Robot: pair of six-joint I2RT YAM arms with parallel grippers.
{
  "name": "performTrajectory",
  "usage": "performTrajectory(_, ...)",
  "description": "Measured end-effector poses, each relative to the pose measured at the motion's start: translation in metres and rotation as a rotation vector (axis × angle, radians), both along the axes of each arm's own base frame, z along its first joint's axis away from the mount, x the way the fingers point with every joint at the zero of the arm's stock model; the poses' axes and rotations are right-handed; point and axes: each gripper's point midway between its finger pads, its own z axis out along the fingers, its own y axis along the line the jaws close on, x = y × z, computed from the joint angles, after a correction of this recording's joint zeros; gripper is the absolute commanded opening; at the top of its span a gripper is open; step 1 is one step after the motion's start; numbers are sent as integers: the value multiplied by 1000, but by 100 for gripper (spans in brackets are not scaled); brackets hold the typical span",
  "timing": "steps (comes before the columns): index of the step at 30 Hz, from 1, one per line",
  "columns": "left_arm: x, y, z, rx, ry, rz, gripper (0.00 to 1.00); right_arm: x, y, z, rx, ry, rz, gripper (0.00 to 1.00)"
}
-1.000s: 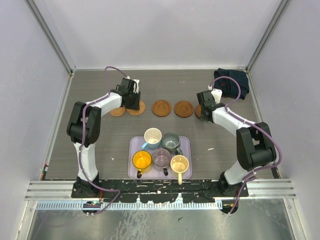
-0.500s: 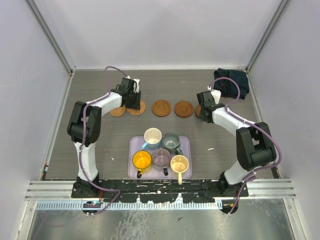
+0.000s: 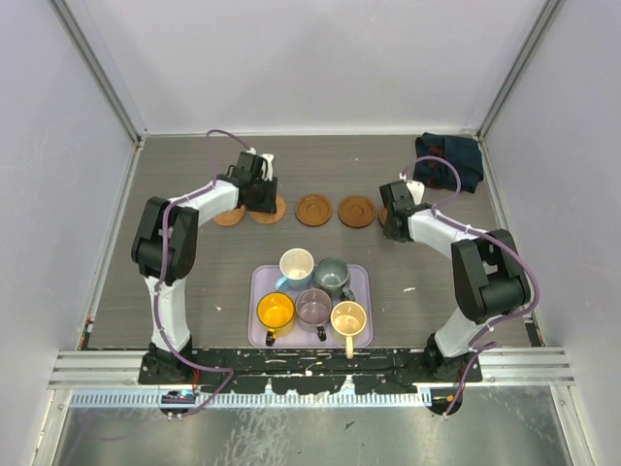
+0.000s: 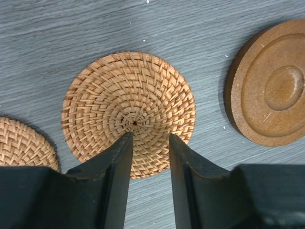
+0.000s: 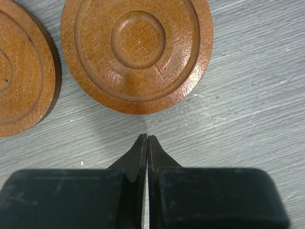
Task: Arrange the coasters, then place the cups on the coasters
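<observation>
Five cups (image 3: 313,306) stand in the tray (image 3: 260,282). My left claw (image 4: 148,138), part-open and empty, is over a woven coaster (image 4: 128,112); my right claw (image 5: 147,137), closed tight and empty, is near a ringed wooden coaster (image 5: 138,47).

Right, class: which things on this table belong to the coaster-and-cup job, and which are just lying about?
Belongs to the job:
- five coasters in a row
- five cups, all on the lilac tray

Just lying about:
- that tray itself
- the dark cloth in the far right corner
</observation>
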Motion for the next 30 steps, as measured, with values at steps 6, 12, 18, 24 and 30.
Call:
performTrajectory(6, -4, -4, 3, -16, 1, -6, 53, 1, 1, -7, 1, 10, -2, 0)
performTrajectory(12, -13, -2, 11, -20, 8, -4, 55, 3, 3, -16, 5, 19, -2, 0)
performTrajectory(18, -10, -3, 51, -50, -71, -4, 56, 8, 8, -16, 27, 6, 8, 0)
performTrajectory(24, -16, 2, 90, -71, -150, 2, 57, 15, 11, -16, 35, -5, 10, 0)
performTrajectory(30, -25, 10, 101, -59, -176, 19, 57, 25, 13, -16, 35, -18, 6, 0)
